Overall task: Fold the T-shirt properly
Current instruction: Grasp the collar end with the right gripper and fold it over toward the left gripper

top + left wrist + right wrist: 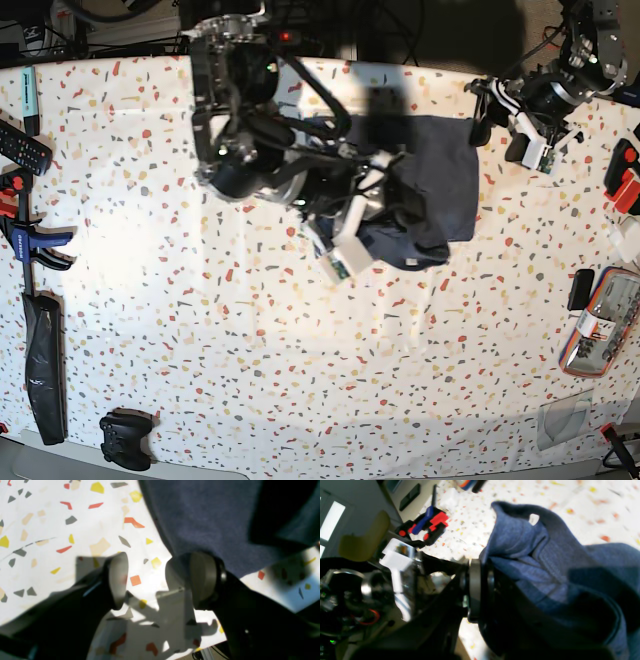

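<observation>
T-shirt [440, 185]: bunched on the surface [250, 350], far centre. Right gripper [482, 590]: fingers clamped on its fabric, evidently the nearer arm. Left gripper [155, 580]: fingers apart, empty, T-shirt edge just beyond.

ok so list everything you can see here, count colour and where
T-shirt: one, navy blue, bunched at table centre-top
tablecloth: one, white with coloured flecks, covering the table
bar clamp: one, red, blue and black, base view's left edge
remote: one, black, upper left
game controller: one, black, lower left corner
right hand: one, black, shut on the T-shirt
left hand: one, black, open over the tablecloth beside the T-shirt's edge
</observation>
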